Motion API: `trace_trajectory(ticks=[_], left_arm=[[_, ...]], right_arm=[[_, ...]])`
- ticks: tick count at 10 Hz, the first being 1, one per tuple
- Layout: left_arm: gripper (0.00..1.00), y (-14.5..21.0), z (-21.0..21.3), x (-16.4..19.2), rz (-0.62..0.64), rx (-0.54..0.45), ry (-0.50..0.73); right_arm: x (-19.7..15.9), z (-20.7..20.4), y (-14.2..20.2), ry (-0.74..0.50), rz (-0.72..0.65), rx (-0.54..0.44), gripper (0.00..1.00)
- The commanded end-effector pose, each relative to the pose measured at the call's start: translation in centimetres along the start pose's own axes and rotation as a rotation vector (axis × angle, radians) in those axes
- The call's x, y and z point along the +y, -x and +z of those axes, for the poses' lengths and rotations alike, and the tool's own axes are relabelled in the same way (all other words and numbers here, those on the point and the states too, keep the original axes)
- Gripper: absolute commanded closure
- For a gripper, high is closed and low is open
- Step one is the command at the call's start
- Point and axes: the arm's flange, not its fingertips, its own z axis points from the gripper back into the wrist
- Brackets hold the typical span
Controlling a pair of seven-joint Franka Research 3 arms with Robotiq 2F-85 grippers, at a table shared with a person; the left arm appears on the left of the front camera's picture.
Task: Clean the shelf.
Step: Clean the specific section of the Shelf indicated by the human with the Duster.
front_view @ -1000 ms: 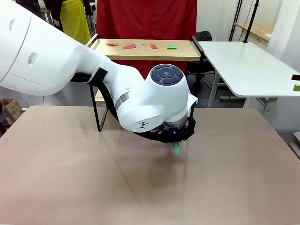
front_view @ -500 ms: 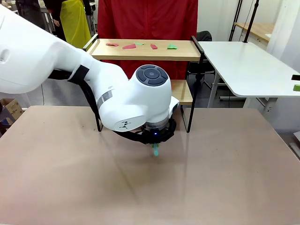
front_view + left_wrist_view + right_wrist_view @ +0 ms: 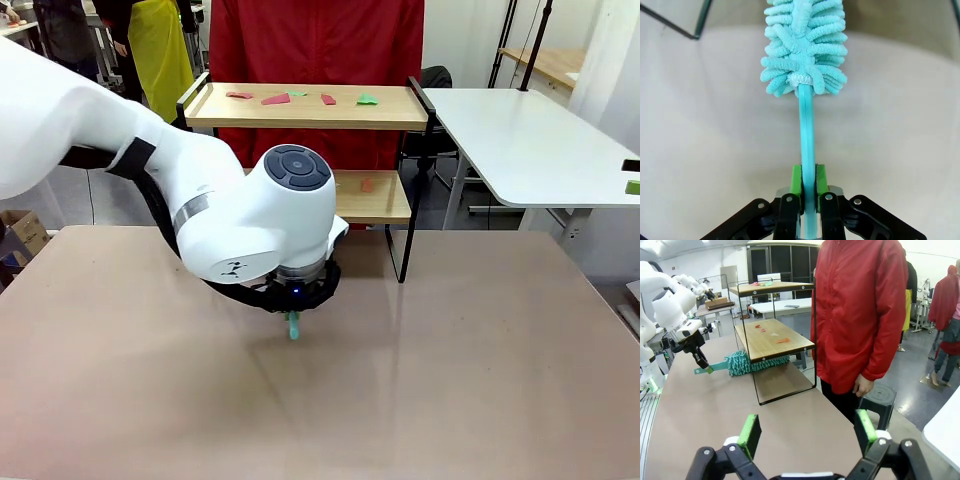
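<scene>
At the upper middle of the front view, the shelf (image 3: pixel 400 108) is seen standing upright on its black legs at the far edge of the brown surface (image 3: pixel 480 380), just before a person in a red jacket (image 3: pixel 315 40); its long axis is laid from left to right across the frame. Several red and green scraps (image 3: pixel 275 98) are scattered on its top board, and one small reddish scrap (image 3: pixel 367 184) is seen on the lower board. In the left wrist view the left hand (image 3: pixel 808 182) is clenched on the thin handle of a teal duster (image 3: pixel 804 50), whose fluffy head is pointed straight up the frame toward the shelf's black frame. In the right wrist view that head is found reaching in under the lower board. The right hand (image 3: pixel 807 432) is released, its green pads (image 3: pixel 749 432) set wide apart with nothing between them
</scene>
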Motion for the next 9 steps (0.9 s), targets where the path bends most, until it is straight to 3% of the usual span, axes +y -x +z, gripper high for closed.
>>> trace_trajectory(ticks=[1,9], left_arm=[[0.87,0.1,0.0,2.2,0.008,-0.017,-0.072],[0.87,-0.3,0.0,8.5,-0.035,-0.052,-0.267]], right_arm=[[0.1,-0.1,-0.4,-0.001,0.007,0.000,0.00],[0.1,-0.1,-0.4,-0.001,0.007,0.000,0.00]])
